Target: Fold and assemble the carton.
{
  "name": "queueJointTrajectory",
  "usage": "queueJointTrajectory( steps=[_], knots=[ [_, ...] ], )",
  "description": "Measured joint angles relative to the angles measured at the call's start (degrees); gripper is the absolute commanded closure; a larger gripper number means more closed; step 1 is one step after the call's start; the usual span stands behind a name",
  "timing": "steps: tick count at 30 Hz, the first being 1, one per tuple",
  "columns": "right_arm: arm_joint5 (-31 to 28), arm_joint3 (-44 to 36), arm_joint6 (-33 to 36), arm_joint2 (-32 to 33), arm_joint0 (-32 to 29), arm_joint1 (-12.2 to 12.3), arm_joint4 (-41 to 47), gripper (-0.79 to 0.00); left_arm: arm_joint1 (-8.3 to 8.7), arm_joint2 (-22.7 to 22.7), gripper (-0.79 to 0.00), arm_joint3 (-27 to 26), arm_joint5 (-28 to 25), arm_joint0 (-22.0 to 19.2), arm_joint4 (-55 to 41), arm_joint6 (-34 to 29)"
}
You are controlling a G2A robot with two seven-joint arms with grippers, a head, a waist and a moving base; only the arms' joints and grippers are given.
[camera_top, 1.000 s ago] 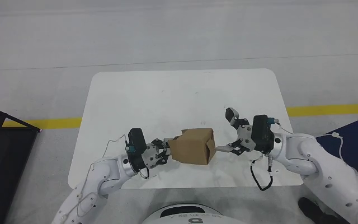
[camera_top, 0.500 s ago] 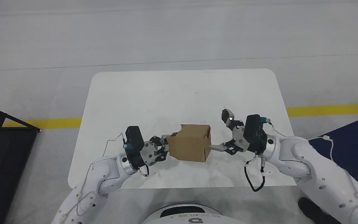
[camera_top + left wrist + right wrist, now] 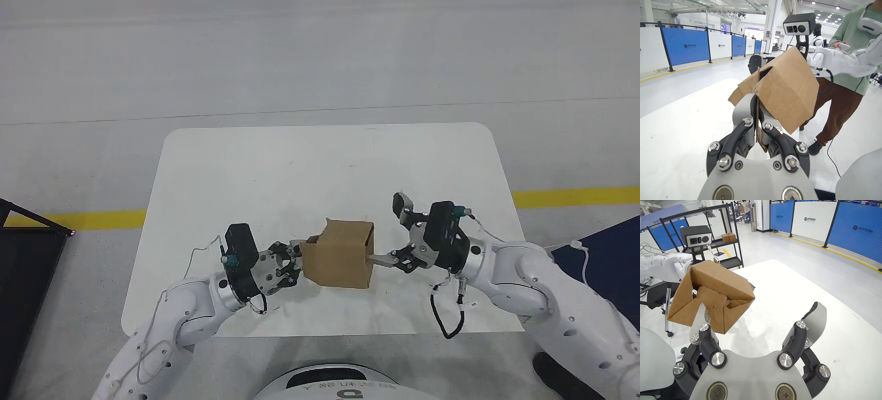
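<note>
Left tool (image 3: 757, 111) pinches carton (image 3: 787, 91); right tool (image 3: 759, 308) touching.

In the last second I brought the right gripper (image 3: 394, 235) in toward the carton (image 3: 338, 255). It stood close by before, and now its nearer finger (image 3: 383, 262) touches the carton's open end. The carton itself, carried by the left gripper (image 3: 293, 270), went a little toward the far side of the table (image 3: 300, 170) and slightly left.
</note>
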Motion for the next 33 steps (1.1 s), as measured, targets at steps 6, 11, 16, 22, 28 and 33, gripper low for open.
queueJointTrajectory(
  steps=[6, 11, 16, 22, 28, 33],
  knots=[
    [0.5, -0.1, 1.4, 0.1, -0.1, -0.5, 0.0, -0.785, -0.04, 0.0, 0.000, 0.0, 0.0, 0.1, 0.2, 0.1],
    [0.7, -0.5, 2.2, 0.0, -0.2, -1.0, -0.1, -0.785, -0.05, -0.1, 0.000, -0.1, 0.0, 0.4, 0.5, 0.3],
    [0.7, -0.8, 2.8, 0.0, -0.2, -1.4, -0.5, -0.785, -0.02, -0.3, 0.000, -0.2, -0.1, 0.8, 0.7, 0.7],
    [0.6, -0.8, 2.5, 0.9, -0.9, -1.8, -0.6, -0.785, -0.01, -0.5, 0.000, -0.1, -0.2, 1.1, 0.7, 0.8],
    [0.3, -0.7, 2.0, 1.9, -1.9, -2.1, -0.6, -0.785, -0.02, -0.6, 0.000, -0.2, -0.2, 1.3, 0.7, 0.9],
    [0.2, -0.5, 1.0, 4.2, -3.3, -2.2, 0.0, -0.785, -0.09, -0.7, 0.000, 0.1, -0.1, 1.5, 0.0, 1.5]
  ],
)
